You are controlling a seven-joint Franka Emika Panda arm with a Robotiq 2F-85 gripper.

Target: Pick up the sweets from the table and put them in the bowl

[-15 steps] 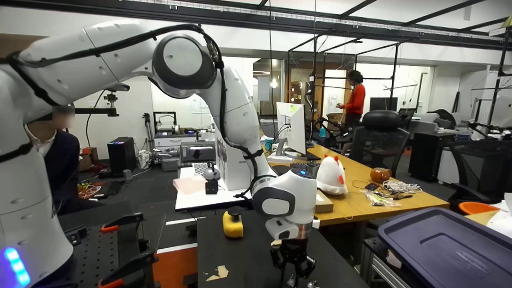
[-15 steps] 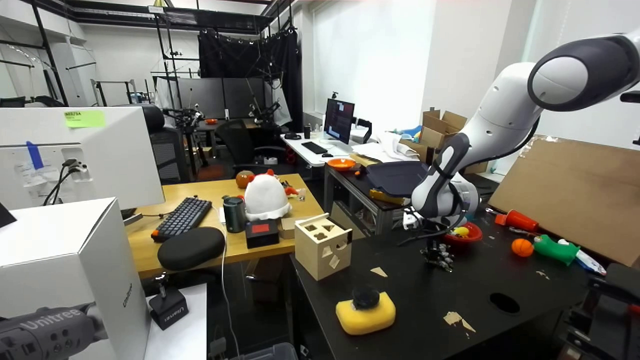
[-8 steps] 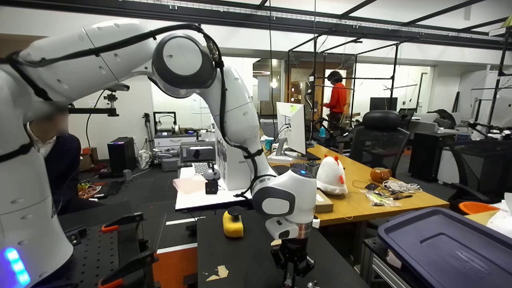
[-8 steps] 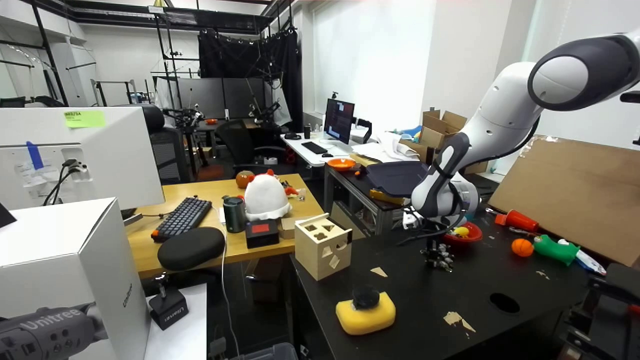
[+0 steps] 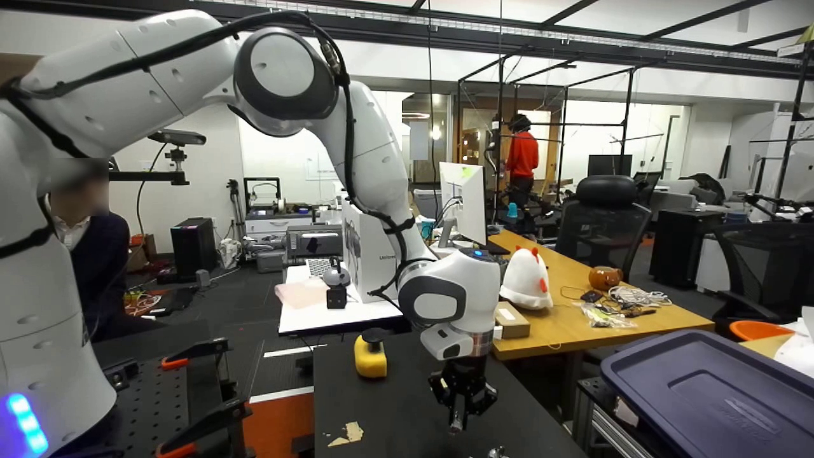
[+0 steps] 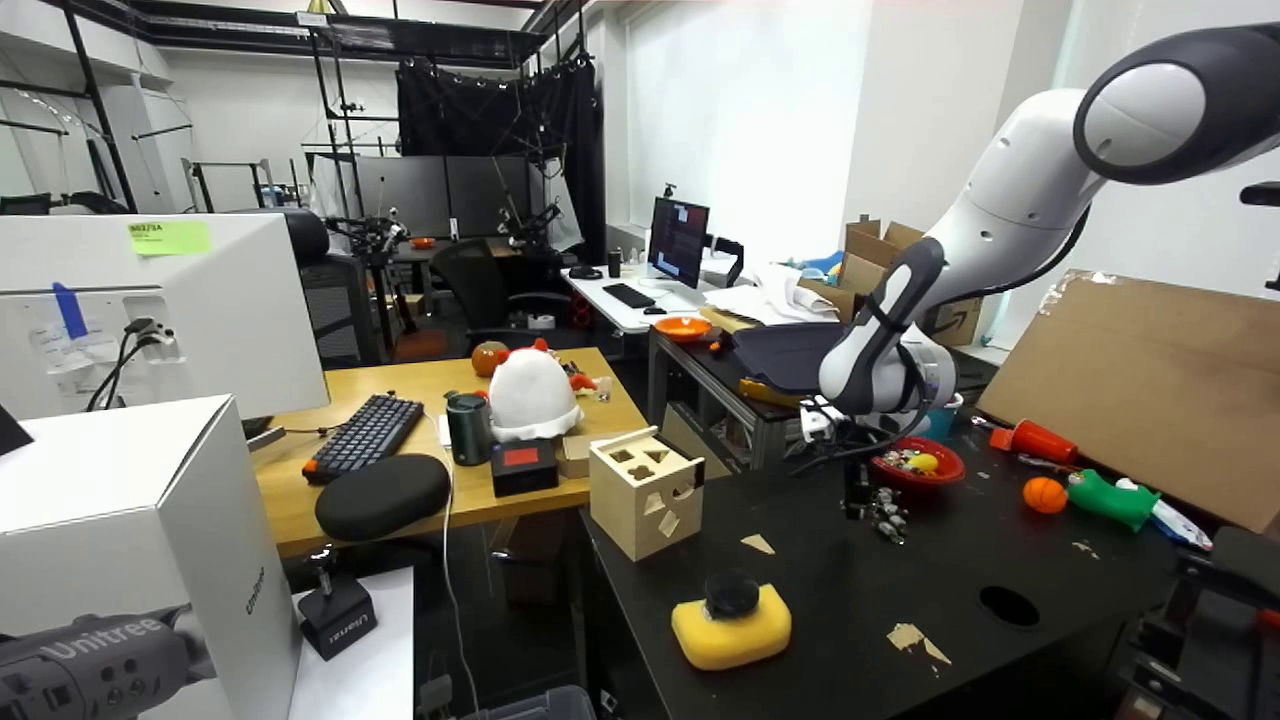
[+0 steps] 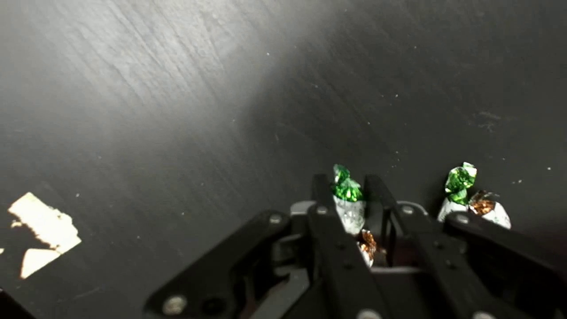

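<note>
Grasping a sweet (image 7: 350,215), green foil end, silvery body, jaws clenched on it; my gripper (image 7: 347,188) is just above the black table (image 6: 850,600), away from its edges. Copper foil (image 7: 367,241) shows deeper between my fingers (image 7: 376,199); can't tell if same sweet or second one. More loose sweets (image 7: 460,179) on the tabletop just beside, partly hidden by me in the wrist view. Red bowl (image 6: 925,482) near me, toward the table's far edge in an exterior view, yellow item (image 6: 923,463) and small bits (image 6: 898,458) inside. Further out: wooden box (image 6: 625,505) with cut-out shapes at the table corner next to the wooden desk (image 6: 615,410); yellow block (image 6: 735,637) with black top by that side's edge; orange ball (image 6: 1045,495), green toy (image 6: 1110,500), red cup (image 6: 1042,441) along the edge by the cardboard panel (image 6: 1150,390).
</note>
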